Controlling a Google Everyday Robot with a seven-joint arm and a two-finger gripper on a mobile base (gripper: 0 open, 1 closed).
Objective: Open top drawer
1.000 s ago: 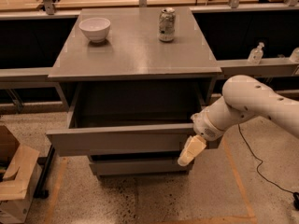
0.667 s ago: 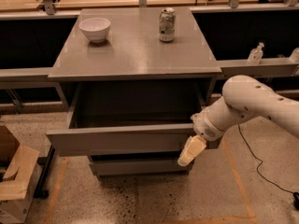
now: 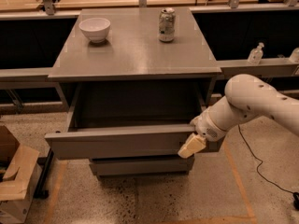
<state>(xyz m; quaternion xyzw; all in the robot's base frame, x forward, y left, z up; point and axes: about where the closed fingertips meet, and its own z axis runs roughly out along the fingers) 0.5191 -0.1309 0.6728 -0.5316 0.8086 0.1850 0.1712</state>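
Your top drawer (image 3: 117,143) stood pulled well out from under the bench (image 3: 135,59). Its grey front was on the near side and its deep box interior was open to view. Your tool (image 3: 192,146) sat at the right end of that front, with a cream tip lying against the near face. It was partly open and closing, but you could not tell whether it had hold of the front. The white arm (image 3: 254,101) reached in from the right. Below the top drawer, a narrower grey drawer (image 3: 140,166) sat further back. On the bench, a white bowl (image 3: 95,29) stood at the far left and a can (image 3: 167,24) at the far right of centre, well apart. A cardboard box (image 3: 14,181) lay on the floor at the near left. A clear bottle (image 3: 255,54) stood on the ledge to the right.
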